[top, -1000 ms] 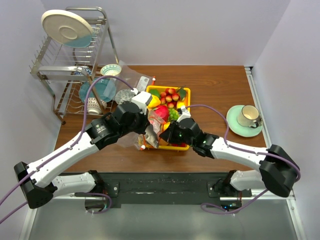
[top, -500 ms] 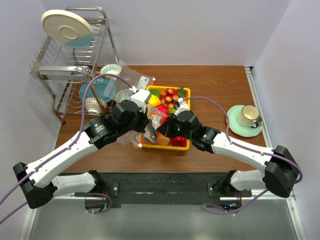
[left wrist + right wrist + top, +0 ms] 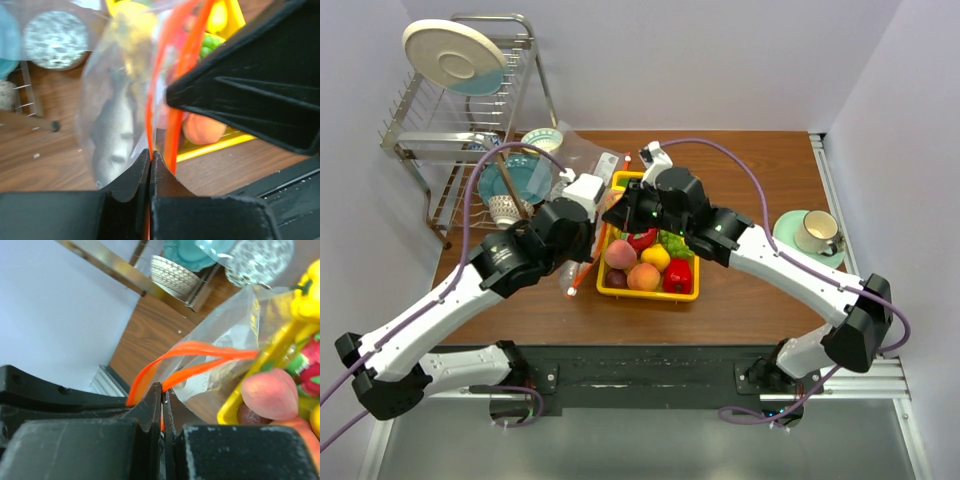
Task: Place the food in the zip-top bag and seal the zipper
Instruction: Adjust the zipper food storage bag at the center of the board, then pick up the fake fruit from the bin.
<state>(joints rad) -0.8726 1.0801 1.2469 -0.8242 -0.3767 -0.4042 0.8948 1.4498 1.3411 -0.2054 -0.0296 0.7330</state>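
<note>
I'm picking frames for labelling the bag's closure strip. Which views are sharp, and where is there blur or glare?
Left wrist: the thin orange-red zipper strip and the grey toy fish inside the crinkled clear plastic bag are smeared and out of focus. Right wrist: the strip reads cleaner by the shut right gripper; background soft. Top external: evenly lit, sharp, no strong glare.

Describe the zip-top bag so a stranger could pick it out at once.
Find the yellow tray mid-table. At its left edge a crinkled clear bag hangs, pinched by the left fingers and right fingers. The grey fish inside sets it apart from the flatter clear bag by the dish rack.
</note>
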